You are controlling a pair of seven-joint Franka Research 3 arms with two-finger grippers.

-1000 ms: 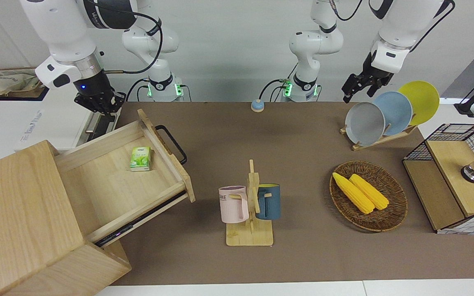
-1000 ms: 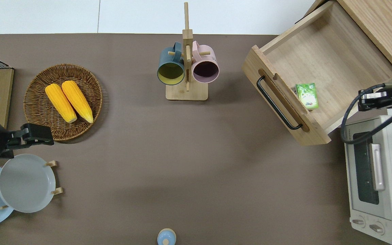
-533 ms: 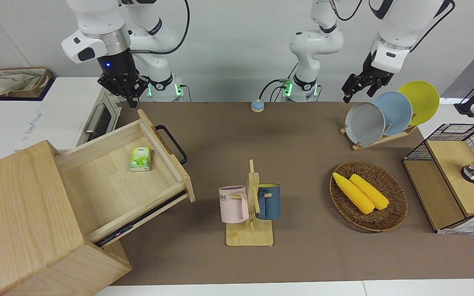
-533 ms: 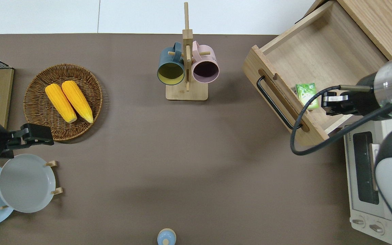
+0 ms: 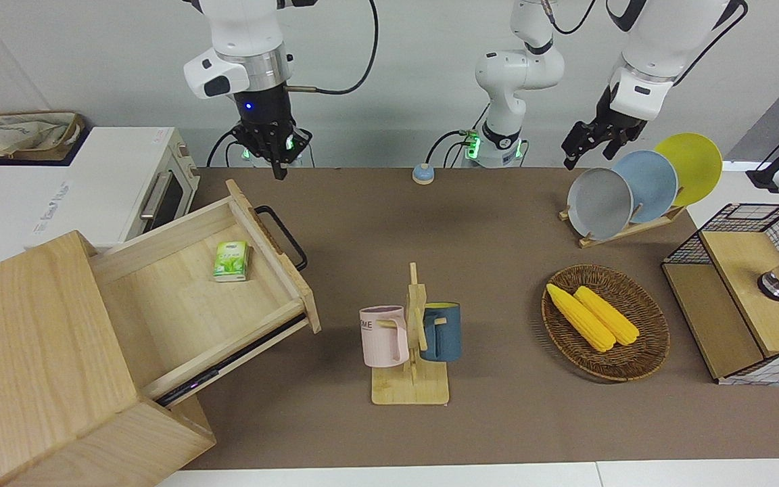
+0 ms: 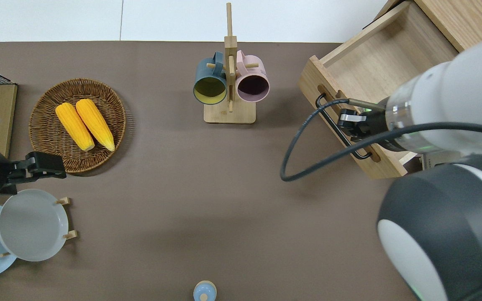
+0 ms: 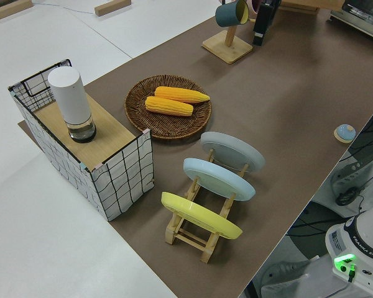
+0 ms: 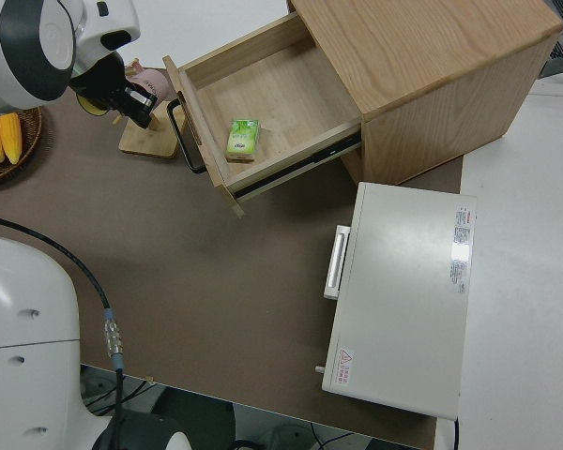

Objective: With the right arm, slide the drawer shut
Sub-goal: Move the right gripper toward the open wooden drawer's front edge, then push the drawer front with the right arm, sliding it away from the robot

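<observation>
The drawer [image 5: 180, 304] stands pulled far out of its light-wood box [image 5: 31, 352], its black loop handle [image 5: 282, 237] toward the middle of the table. A small green carton [image 5: 230, 261] lies inside it. The drawer also shows in the overhead view [image 6: 375, 62] and the right side view [image 8: 272, 89]. My right gripper [image 5: 276, 166] hangs in the air, touching nothing. In the overhead view my right gripper [image 6: 346, 121] is over the handle [image 6: 329, 119]. My left arm is parked, and its gripper [image 5: 579, 150] holds nothing.
A white toaster oven [image 5: 112, 186] stands beside the drawer, nearer the robots. A mug stand [image 5: 411, 338] with two mugs is mid-table. A wicker basket [image 5: 633, 365] of corn, a plate rack [image 5: 626, 226] and a wire-mesh box [image 5: 741, 297] are toward the left arm's end.
My right arm has swung from over the toaster oven, across the drawer's near corner, to over the drawer's handle. The drawer and the left arm have not moved.
</observation>
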